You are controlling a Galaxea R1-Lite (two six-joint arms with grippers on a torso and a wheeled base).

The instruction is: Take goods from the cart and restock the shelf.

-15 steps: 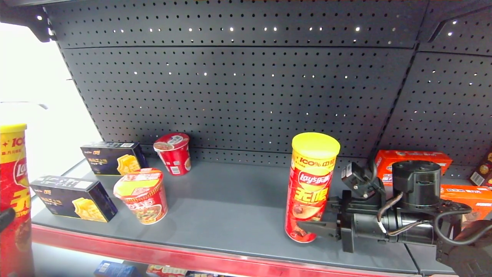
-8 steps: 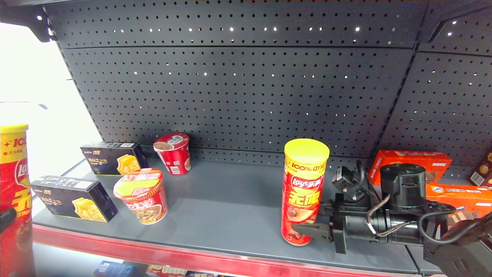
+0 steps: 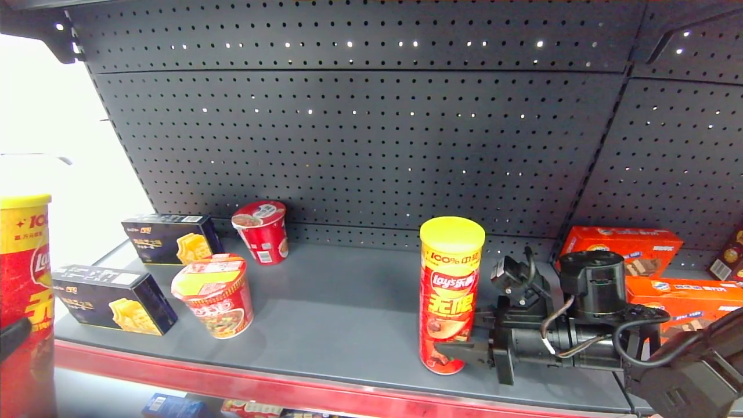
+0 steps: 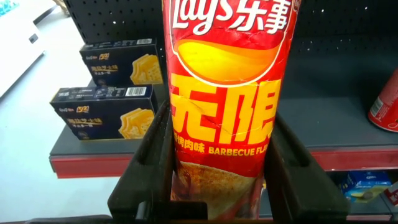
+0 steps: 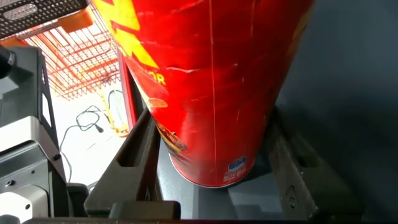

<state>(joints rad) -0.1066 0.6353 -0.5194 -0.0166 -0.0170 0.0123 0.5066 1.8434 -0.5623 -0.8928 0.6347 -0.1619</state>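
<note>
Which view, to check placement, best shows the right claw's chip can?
Head view: the chip can shows lid to base, upright, right claw near its bottom. Right wrist view gives its lower body; left wrist view has the left claw's other can.

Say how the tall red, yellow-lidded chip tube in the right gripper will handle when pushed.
The tall red chip tube is narrow for its height: probably tippy. Round wall: likely rolls if toppled. The right gripper holds it low, so may sway.

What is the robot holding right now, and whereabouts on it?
Two chip cans. The left pincer grips the left can low on its body; the right pincer grips the right can just above its base.
</note>
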